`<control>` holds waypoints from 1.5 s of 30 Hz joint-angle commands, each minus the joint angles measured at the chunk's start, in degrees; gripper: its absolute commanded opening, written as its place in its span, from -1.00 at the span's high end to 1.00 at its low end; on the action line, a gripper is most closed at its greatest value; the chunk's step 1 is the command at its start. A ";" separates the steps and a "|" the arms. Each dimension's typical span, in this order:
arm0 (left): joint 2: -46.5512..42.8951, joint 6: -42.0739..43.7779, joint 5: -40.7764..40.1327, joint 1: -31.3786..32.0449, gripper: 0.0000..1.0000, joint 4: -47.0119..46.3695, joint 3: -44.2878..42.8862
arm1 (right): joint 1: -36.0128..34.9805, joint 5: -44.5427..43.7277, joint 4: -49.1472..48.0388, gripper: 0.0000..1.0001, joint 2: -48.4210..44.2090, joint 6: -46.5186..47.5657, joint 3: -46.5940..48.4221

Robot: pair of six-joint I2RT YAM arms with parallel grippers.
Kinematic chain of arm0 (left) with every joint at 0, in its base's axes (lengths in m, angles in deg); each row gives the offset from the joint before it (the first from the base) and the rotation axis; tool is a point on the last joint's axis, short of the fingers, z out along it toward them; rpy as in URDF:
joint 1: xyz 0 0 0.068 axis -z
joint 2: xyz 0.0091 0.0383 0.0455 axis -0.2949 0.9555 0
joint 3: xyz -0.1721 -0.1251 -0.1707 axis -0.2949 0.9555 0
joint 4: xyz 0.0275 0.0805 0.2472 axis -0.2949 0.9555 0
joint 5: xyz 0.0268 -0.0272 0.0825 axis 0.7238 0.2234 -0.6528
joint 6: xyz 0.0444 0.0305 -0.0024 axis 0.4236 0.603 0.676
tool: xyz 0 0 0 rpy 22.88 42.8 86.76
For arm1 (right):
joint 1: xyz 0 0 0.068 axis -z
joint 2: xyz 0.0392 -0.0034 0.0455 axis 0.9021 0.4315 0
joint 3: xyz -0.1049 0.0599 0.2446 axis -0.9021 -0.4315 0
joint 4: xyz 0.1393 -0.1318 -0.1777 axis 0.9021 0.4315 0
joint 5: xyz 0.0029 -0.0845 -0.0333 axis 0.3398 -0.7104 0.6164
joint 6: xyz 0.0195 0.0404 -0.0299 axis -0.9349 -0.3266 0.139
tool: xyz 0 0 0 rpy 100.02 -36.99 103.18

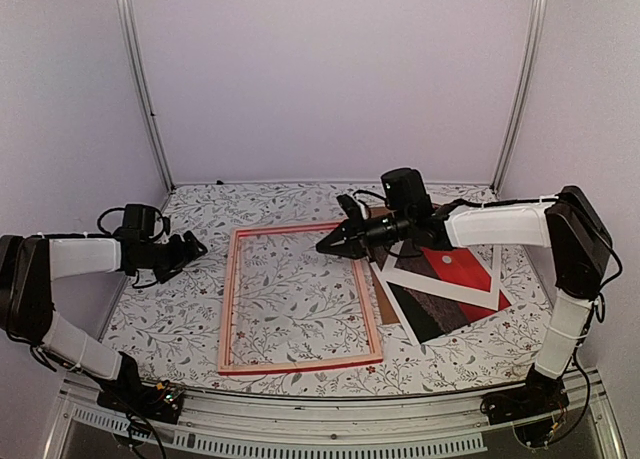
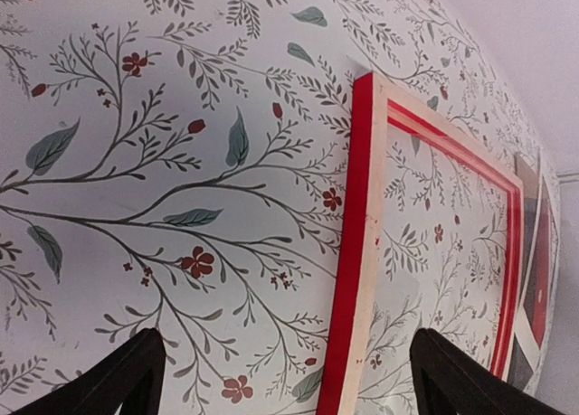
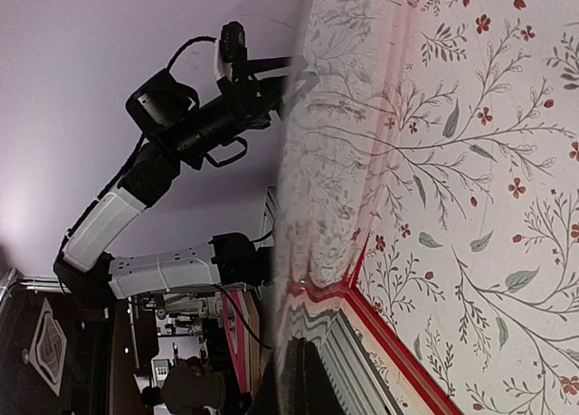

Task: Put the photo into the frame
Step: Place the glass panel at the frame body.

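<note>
Lying right of frame point(image 1: 228, 299): photo point(image 1: 455, 267), white mat point(image 1: 460, 292).

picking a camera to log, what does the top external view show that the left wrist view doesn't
Only top external: both arms, the whole frame outline, and the right pincer reaching across its far right corner. Only left wrist: a close look at the frame's red outer edge beside its pale face. Both: frame, photo, floral table cover, and the open left pincer.
</note>
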 commanded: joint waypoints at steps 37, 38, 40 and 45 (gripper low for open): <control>-8.99 -2.24 1.64 -8.76 -0.99 -1.84 4.30 | -2.79 -1.89 2.06 1.00 10.44 4.16 10.50; -8.86 -2.19 2.06 -8.72 -0.99 -2.05 4.48 | -2.65 -2.53 1.76 1.00 10.95 3.88 9.31; -8.60 -1.96 2.37 -8.49 -0.99 -2.16 4.54 | -2.21 -4.32 1.62 1.00 11.32 3.68 6.93; -7.93 -1.00 2.00 -7.05 -0.99 -2.20 4.33 | -1.20 -9.04 1.70 1.00 10.33 3.88 2.60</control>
